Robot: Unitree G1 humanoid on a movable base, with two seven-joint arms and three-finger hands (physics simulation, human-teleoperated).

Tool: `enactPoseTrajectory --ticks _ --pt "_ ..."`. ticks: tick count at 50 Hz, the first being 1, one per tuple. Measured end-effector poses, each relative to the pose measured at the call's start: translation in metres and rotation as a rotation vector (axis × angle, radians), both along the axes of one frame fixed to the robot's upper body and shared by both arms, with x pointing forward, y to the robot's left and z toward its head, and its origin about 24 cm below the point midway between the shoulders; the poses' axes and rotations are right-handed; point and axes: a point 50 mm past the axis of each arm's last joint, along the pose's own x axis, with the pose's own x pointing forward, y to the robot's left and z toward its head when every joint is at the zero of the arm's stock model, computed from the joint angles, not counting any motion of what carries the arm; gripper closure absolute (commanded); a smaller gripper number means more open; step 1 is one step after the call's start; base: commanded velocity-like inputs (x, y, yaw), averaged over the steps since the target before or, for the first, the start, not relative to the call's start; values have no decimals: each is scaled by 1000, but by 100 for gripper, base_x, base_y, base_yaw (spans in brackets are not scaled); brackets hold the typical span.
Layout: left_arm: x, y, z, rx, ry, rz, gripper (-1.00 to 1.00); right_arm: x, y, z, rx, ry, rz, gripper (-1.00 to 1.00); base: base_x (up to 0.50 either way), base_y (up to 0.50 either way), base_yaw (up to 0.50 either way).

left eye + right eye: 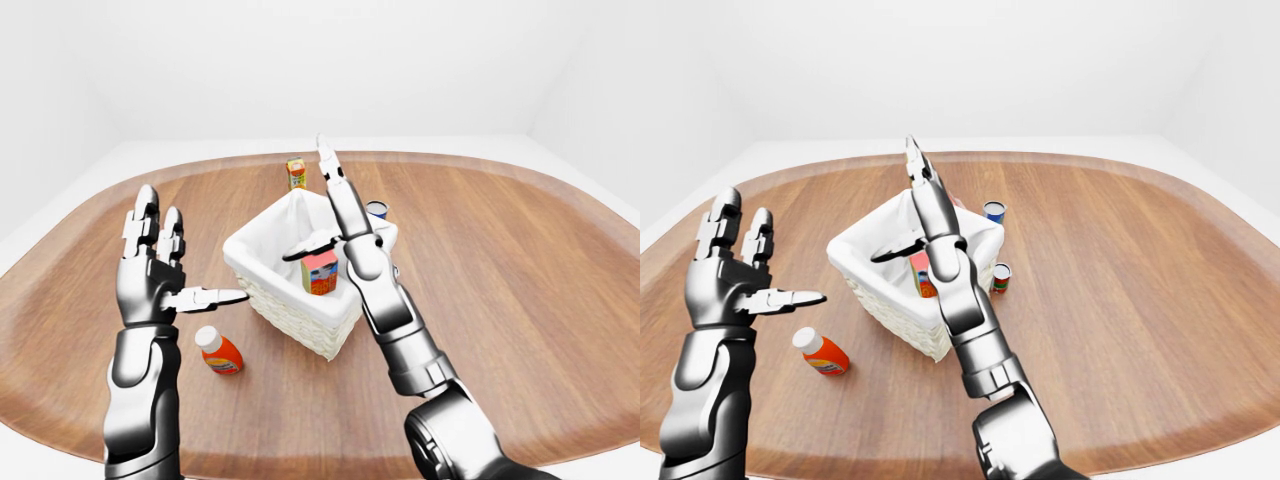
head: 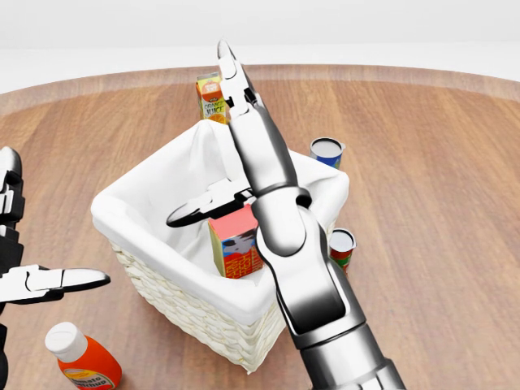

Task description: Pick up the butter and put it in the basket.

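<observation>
One basket [image 2: 162, 268], lined in white, stands on the one wooden worktop [image 2: 439, 162]. One butter carton [image 2: 236, 241] stands inside it. Two tins: one [image 2: 327, 150] just beyond the basket toward the worktop's far edge, one [image 2: 341, 246] beside the basket's right side. One juice carton [image 2: 211, 97] stands nearer the far edge. One ketchup bottle [image 2: 83, 360] stands toward the near edge. Two robot hands show, left hand [image 1: 155, 275] and right hand [image 2: 236, 142].

Bright, even, shadowless render light fills all views, everything in sharp focus, with soft highlights on the metallic right arm [image 2: 280, 211].
</observation>
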Motion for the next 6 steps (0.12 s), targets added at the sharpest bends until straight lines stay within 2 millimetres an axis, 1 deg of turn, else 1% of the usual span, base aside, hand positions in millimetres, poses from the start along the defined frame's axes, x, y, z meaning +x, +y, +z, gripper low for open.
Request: enactPoseTrajectory --ticks 6 --pt "-1 -1 0 3 -2 -2 -100 -15 -9 7 4 -59 20 -100 0 0 0"
